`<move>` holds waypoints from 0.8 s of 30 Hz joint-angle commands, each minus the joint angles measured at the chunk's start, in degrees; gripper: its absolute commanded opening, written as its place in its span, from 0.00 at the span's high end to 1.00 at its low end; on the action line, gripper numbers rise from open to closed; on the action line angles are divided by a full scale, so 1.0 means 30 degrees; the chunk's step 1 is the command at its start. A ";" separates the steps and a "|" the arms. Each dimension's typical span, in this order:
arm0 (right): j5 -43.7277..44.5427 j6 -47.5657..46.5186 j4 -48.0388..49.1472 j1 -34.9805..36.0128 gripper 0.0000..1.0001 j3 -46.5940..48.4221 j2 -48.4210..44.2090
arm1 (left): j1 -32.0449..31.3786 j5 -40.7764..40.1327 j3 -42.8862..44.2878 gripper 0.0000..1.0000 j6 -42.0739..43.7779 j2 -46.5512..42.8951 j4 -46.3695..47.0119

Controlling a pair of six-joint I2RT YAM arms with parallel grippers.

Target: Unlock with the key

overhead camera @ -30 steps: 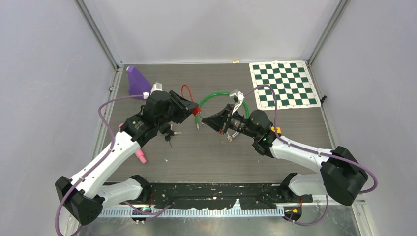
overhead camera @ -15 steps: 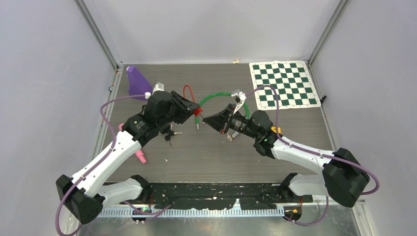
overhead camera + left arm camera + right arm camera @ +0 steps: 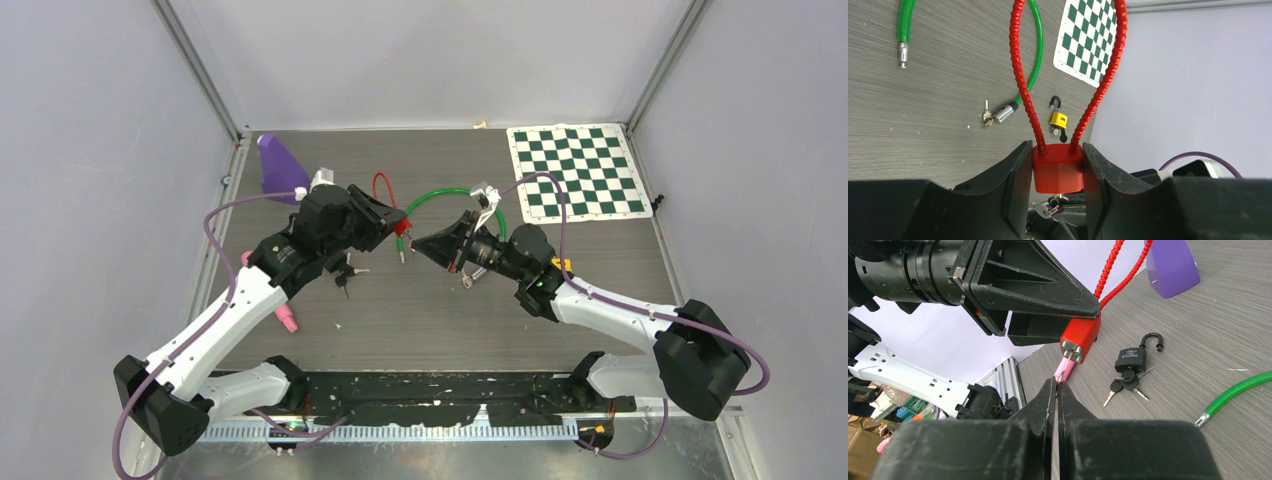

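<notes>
Left hand [image 3: 1057, 150] grip on red lock [image 3: 1058, 172], right hand [image 3: 1056, 385] pinched on key [image 3: 1064, 371]: both unchanged since earlier frames. Lock raised off counter [image 3: 450, 320]; key tip at keyhole face, just ahead of right hand.

Legible marking: one item. In the right wrist view, right of centre, the black padlock [image 3: 1130, 360] lying on the desk carries the brand name "KAIJING" in light letters across its body, below a small emblem. In the left wrist view, the yellow padlock [image 3: 1058, 119] bears a dark label, too small to read.
</notes>
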 commanded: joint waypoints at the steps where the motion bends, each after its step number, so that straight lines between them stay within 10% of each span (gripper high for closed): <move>1: 0.0036 0.0100 0.0640 -0.0059 0.95 0.0421 -0.0158 | -0.0166 0.0237 0.0432 1.00 0.0199 -0.0173 0.1374; 24: 0.1397 0.0496 0.0472 -0.0395 0.95 0.0223 -0.0852 | -0.0578 0.0354 0.0213 1.00 0.0408 0.0093 0.1586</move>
